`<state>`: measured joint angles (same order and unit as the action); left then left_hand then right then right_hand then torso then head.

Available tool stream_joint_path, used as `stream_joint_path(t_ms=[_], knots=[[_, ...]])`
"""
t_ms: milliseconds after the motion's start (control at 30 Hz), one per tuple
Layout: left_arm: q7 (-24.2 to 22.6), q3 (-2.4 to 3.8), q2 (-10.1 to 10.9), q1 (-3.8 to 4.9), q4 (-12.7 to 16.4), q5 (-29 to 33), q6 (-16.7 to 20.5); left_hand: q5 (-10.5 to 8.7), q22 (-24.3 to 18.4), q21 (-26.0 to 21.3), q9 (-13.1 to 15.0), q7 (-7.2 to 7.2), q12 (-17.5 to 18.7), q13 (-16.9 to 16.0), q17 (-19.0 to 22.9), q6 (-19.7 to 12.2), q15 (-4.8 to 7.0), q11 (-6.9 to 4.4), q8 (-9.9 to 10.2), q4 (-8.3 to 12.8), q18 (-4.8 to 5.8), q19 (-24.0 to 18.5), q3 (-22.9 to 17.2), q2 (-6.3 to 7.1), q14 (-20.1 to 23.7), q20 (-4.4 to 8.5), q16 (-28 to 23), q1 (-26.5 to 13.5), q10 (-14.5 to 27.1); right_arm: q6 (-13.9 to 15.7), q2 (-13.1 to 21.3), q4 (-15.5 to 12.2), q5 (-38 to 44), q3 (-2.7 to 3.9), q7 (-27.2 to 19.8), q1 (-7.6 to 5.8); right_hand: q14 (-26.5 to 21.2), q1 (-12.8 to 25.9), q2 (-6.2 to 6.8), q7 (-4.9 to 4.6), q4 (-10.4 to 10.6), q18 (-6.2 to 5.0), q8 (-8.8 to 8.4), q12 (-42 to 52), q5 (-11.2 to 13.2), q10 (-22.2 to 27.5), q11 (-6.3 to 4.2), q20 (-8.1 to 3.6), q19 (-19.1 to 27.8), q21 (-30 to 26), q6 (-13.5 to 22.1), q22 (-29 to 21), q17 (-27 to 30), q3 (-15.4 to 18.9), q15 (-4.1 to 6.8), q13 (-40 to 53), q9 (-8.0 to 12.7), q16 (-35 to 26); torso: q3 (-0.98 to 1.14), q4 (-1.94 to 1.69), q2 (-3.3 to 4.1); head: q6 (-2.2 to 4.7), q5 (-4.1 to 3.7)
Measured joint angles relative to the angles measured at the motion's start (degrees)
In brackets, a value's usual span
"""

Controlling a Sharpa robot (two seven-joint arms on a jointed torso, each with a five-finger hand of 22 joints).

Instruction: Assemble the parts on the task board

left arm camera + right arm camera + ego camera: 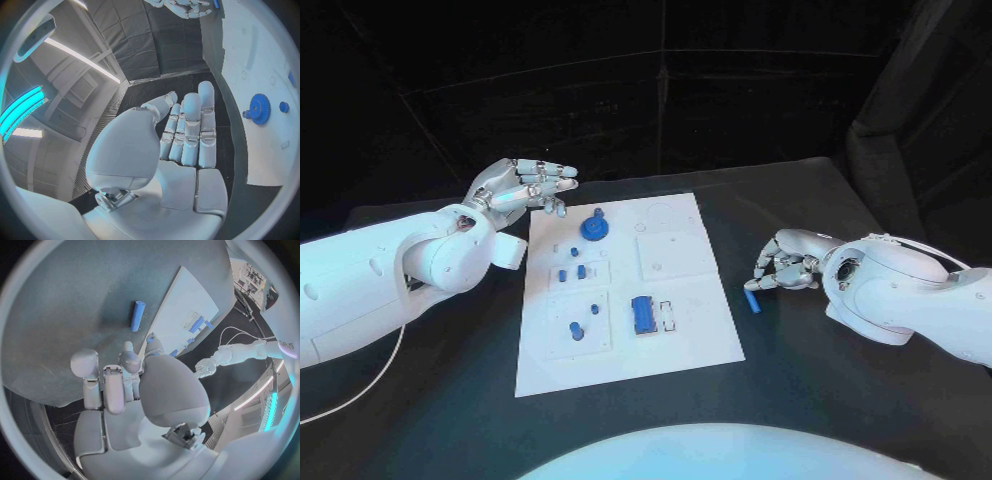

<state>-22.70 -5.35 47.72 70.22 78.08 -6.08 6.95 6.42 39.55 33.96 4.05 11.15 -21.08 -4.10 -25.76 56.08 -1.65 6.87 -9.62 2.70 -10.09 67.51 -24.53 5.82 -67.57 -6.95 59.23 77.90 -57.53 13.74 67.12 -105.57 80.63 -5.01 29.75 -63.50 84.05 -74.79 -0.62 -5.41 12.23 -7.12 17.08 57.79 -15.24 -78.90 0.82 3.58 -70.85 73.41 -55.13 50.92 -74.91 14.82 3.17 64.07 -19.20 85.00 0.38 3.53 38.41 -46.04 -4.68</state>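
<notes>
I see my left hand (524,186) spread and empty over the task board's (678,340) far left corner. My right hand (788,266), fingers curled on nothing, hovers beside a blue peg (753,301) lying on bare tabletop (848,400) just off the board's right edge.

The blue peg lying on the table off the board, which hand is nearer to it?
Right. The right hand hovers just beside the blue peg; the left hand is beyond the task board.

Blue peg (753,301) (beside right hand (788,266))
</notes>
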Motion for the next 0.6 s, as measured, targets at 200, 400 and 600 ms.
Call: stream_joint_path(t_ms=[200, 400, 600], knots=[[0.00, -0.06, 0.05, -0.02, -0.04, 0.00, -0.01, 0.00, 0.00, 0.00, 0.00, 0.00, 0.00, 0.00, 0.00, 0.00, 0.00, 0.00, 0.00, 0.00, 0.00, 0.00, 0.00, 0.00, 0.00, 0.00, 0.00, 0.00, 0.00, -1.04, -0.12, -0.22, 1.67, -0.07, 0.93, 0.63, 0.00, 0.00, 0.00, 0.10, 0.16, 0.00, 0.00, 0.00, 0.00, 0.00, 0.00, 0.00, 0.00, 0.00, -0.50, 0.06, 0.00, 0.16, 0.00, 0.00, 0.00, 0.00, -0.04, -0.02, -0.01, -0.14, -0.16], [0.00, -0.08, 0.09, -0.03, -0.08, 0.00, -0.03, 0.00, 0.01, 0.00, 0.00, 0.00, 0.00, -0.01, 0.00, 0.00, 0.00, 0.00, 0.00, 0.00, 0.00, 0.00, 0.00, 0.00, 0.00, 0.00, 0.00, 0.00, 0.00, -2.25, -0.37, -0.50, 3.15, -0.07, 1.96, 1.00, 0.00, 0.00, 0.00, 0.46, 0.57, 0.00, 0.38, 0.00, 0.00, 0.00, 0.00, 0.00, 0.00, 0.00, -1.24, 0.18, 0.00, 0.56, 0.00, 0.01, -0.03, 0.00, -0.05, -0.06, -0.01, -0.25, -0.27], [0.00, -0.10, 0.13, -0.04, -0.10, 0.00, -0.04, 0.00, 0.01, 0.00, 0.00, 0.00, 0.00, -0.01, -0.01, 0.00, 0.00, 0.00, 0.00, 0.00, 0.00, 0.00, 0.00, 0.00, 0.00, 0.00, 0.00, 0.00, 0.00, -3.52, -0.73, -0.56, 4.23, -0.09, 2.81, 1.35, 0.00, 0.00, 0.00, 0.55, 0.73, 0.00, 0.67, 0.00, 0.01, -0.01, 0.00, 0.00, 0.00, 0.00, -1.70, 0.18, 0.00, 0.73, 0.00, 0.01, -0.09, 0.00, -0.09, -0.09, -0.03, -0.36, -0.34]])
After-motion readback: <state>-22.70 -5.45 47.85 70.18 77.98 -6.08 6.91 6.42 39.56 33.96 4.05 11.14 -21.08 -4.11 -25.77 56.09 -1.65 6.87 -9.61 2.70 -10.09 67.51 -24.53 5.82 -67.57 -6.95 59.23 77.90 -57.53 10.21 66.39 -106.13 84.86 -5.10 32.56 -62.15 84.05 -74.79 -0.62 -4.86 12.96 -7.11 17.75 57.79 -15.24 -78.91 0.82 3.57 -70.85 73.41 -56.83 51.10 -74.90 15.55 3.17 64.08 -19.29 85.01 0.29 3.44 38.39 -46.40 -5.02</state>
